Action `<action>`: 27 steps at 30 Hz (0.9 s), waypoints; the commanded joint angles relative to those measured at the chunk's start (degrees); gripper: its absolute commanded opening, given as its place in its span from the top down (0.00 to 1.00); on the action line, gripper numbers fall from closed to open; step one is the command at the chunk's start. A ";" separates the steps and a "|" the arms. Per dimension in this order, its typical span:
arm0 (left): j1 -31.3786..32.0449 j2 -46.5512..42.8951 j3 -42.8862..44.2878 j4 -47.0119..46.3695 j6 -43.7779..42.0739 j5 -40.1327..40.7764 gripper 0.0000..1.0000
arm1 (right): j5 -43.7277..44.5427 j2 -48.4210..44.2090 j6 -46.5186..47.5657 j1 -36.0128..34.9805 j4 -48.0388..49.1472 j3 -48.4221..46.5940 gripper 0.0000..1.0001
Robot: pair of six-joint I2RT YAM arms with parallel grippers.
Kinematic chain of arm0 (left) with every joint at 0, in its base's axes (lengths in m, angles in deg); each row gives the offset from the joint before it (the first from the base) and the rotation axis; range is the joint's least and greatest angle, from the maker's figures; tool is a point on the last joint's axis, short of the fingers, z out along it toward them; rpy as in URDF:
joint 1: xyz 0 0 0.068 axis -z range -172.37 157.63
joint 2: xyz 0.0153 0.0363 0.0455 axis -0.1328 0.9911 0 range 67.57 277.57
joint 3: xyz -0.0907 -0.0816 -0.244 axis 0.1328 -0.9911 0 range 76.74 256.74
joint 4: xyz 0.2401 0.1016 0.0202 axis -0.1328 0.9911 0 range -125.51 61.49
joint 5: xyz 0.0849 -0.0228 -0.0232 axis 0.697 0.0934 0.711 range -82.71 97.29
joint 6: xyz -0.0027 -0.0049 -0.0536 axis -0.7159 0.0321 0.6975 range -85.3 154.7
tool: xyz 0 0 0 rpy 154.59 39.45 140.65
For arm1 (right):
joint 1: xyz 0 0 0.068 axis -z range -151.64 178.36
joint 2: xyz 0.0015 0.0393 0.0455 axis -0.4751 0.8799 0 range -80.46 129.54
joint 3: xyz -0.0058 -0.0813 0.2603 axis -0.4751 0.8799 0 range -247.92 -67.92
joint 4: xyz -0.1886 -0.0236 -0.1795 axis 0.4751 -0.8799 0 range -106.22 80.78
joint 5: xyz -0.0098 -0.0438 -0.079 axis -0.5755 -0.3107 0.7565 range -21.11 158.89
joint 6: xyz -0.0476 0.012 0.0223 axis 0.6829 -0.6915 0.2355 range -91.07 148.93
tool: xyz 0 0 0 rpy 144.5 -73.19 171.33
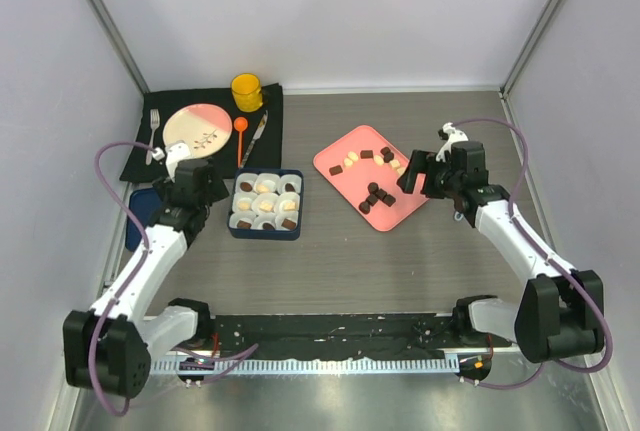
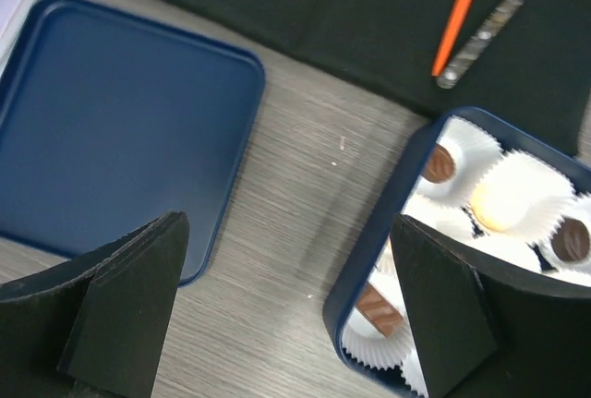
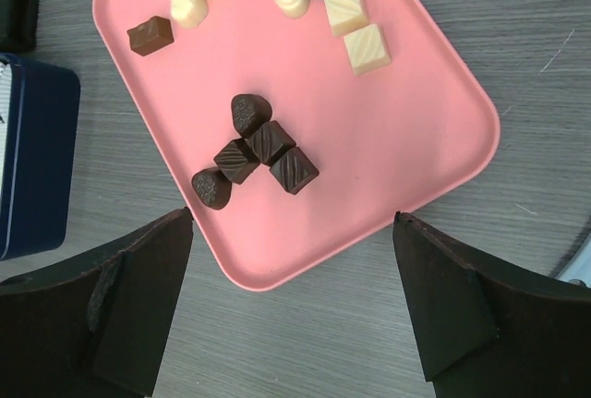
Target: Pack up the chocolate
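Chocolate [image 3: 254, 153] on pink tray [image 3: 406, 130], just ahead of gaping right claw [image 3: 291, 232]

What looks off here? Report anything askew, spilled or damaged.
One brown chocolate in the blue box sits tilted in its paper cup. The pink tray lies rotated relative to the box. Nothing spilled.

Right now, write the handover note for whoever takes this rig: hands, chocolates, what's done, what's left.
Left hand: open, empty, hovering between the lid and the box.
Right hand: open, empty, at the edge of the pink tray.
Done: at least four paper cups in the box hold a piece.
Left: a dozen or so chocolates lie loose on the pink tray. The lid is off, flat beside the box.
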 commanded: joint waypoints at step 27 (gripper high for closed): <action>-18.74 38.57 19.43 15.12 -5.93 -20.17 0.58 | 15.31 -8.89 2.13 -13.34 3.28 4.19 0.05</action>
